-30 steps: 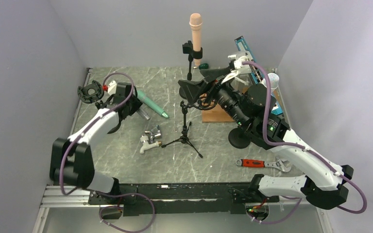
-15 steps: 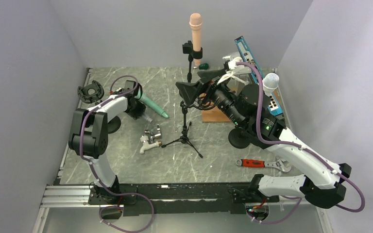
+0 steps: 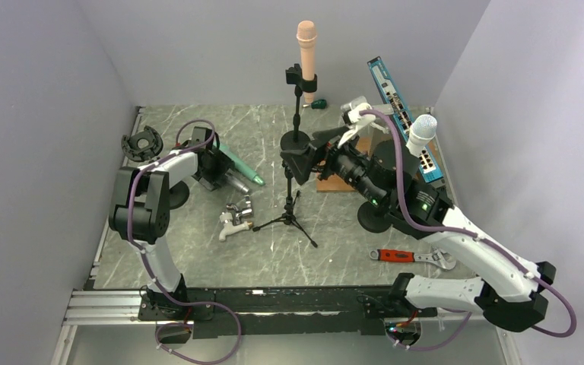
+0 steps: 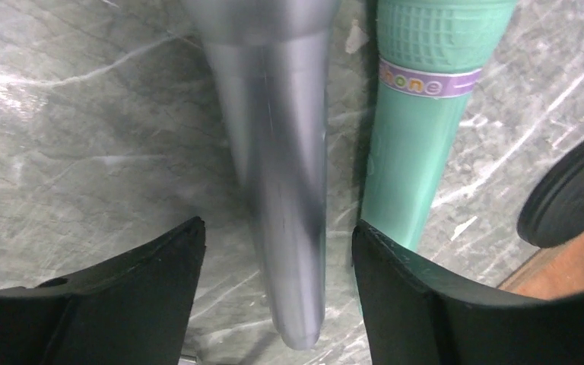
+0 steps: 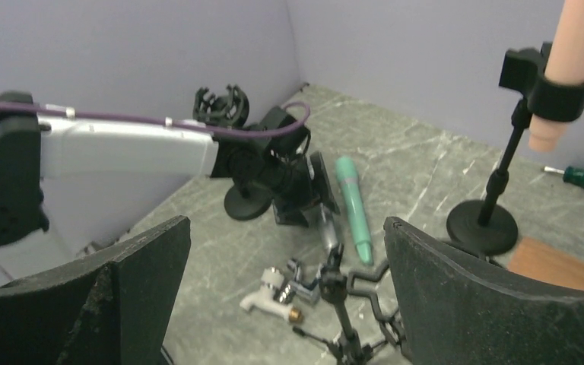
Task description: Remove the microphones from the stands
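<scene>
From above, the peach microphone [image 3: 306, 46] stands upright in the clip of its stand [image 3: 296, 114] at the top centre, the right gripper [image 3: 312, 152] spread wide just below the stand's round base and the left gripper [image 3: 228, 173] low at centre left. The left wrist view shows the left gripper [image 4: 277, 228] parted around a silver microphone [image 4: 281, 167] without touching it, a green microphone [image 4: 418, 129] alongside to the right. The right wrist view shows the right gripper [image 5: 287, 224] fully apart and empty, with the peach microphone [image 5: 570, 68] clipped in the stand [image 5: 502, 182] at the upper right.
</scene>
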`<state>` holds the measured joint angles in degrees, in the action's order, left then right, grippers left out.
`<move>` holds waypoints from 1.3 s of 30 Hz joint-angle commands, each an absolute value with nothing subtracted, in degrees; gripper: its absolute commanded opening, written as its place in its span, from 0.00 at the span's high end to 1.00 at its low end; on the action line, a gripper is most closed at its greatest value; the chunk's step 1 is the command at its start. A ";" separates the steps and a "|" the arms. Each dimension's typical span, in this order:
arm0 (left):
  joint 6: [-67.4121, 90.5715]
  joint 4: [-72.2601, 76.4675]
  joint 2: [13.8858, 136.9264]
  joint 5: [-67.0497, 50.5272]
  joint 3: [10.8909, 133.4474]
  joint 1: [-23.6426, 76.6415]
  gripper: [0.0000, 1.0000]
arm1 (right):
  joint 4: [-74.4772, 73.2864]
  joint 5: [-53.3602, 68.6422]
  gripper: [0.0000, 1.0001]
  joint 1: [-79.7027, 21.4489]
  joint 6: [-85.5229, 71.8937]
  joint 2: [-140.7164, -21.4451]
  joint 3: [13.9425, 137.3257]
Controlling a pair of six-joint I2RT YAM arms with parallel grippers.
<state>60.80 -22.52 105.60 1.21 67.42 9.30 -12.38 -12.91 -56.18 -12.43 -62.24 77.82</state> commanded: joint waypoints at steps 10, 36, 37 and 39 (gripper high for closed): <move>58.11 -21.94 102.91 -2.44 68.61 9.05 0.18 | -21.62 19.11 0.00 -56.73 -16.52 -51.78 71.35; 43.38 -0.63 80.80 -24.19 62.78 11.49 0.23 | -2.60 -22.42 0.19 -58.08 -64.43 -59.78 38.01; 42.34 0.88 80.05 -25.29 62.69 11.90 0.24 | -1.77 -23.16 0.19 -58.02 -64.41 -60.46 37.97; 39.75 1.61 78.28 -25.59 62.66 13.08 0.24 | -0.31 -25.69 0.27 -57.99 -62.97 -62.35 37.89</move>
<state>46.02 -5.98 82.76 -19.88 62.83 11.20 -7.42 -18.17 -57.80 -60.97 -59.86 38.22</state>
